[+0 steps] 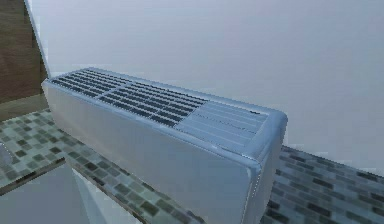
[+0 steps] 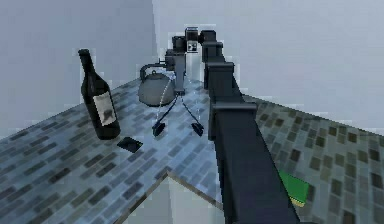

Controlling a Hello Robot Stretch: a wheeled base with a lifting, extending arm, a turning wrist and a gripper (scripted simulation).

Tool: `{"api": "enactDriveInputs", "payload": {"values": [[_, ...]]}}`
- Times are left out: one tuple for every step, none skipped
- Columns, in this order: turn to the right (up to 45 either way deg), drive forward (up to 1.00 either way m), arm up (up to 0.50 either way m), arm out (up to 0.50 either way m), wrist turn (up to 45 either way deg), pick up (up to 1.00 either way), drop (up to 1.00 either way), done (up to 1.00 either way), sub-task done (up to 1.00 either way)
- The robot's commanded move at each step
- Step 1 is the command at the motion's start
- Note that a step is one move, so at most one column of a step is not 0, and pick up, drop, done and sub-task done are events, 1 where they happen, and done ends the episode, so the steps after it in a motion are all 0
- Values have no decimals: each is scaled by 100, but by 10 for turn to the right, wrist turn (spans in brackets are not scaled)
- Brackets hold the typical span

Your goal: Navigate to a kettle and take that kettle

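A counter with a top of small grey and green tiles [image 2: 60, 170] runs into a corner of pale walls. The kettle [image 2: 155, 88], grey and round with a curved handle over it, stands on this counter close to the corner. Just beside it, to the arm side view's right, is the gripper [image 2: 177, 128], with its two thin fingers pointing down toward the tiles. They are spread wide open and stand clear in front of the kettle, and the gripper holds nothing. The dark arm [image 2: 240, 140] reaches out over the counter to this place.

Further to the left stands a dark wine bottle [image 2: 98, 95], upright, and near its foot lies a small flat dark thing [image 2: 129, 144]. In the forward view a long silver appliance with grilles on top [image 1: 160, 130] sits on the same kind of tiles.

In my judgement the driving is done and the taking is in hand. The next move calls for a sure grip on the kettle and a lift straight up, away from the bottle.
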Motion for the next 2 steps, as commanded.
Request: {"api": "enactDriveInputs", "payload": {"values": [[0,0,0,0,450,0,0,0,0],[0,0,0,0,450,0,0,0,0]]}}
